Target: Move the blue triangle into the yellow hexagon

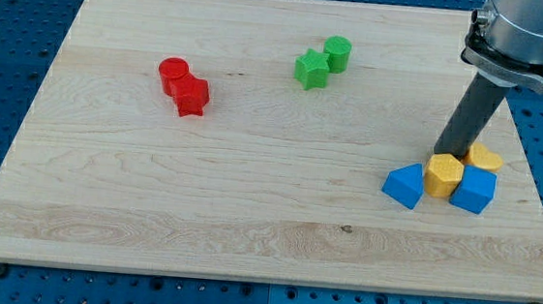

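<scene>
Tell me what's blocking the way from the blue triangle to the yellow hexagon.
Nothing is. The blue triangle already sits right against the yellow hexagon on its left side in the view, with no visible gap. My tip is just above the hexagon in the view, so the hexagon lies between it and the triangle.

No readable text or markings anywhere.

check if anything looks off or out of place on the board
Nothing stands out. The blue triangle already touches the yellow hexagon, with another blue block and a second yellow block packed beside it. My tip stands just behind the hexagon. Red and green pairs sit undisturbed.
</scene>
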Controlling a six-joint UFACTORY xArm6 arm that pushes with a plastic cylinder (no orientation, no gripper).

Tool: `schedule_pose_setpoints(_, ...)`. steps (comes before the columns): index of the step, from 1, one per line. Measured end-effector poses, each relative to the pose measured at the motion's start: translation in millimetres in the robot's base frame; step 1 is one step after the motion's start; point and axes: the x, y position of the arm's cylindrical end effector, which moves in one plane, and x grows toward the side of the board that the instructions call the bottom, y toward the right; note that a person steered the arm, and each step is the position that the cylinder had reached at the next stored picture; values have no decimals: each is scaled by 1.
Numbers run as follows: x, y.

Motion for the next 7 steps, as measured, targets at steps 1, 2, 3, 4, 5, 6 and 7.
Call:
schedule_pose_setpoints(1, -13, -23)
schedule_pose_setpoints(2, -22, -59)
schedule_pose_setpoints(3, -18, -86)
schedule_pose_setpoints(4, 3, -88)
schedule_pose_setpoints(5, 27, -77)
schedule_pose_setpoints(6, 47, -62)
schedule_pose_setpoints(7, 60, -47)
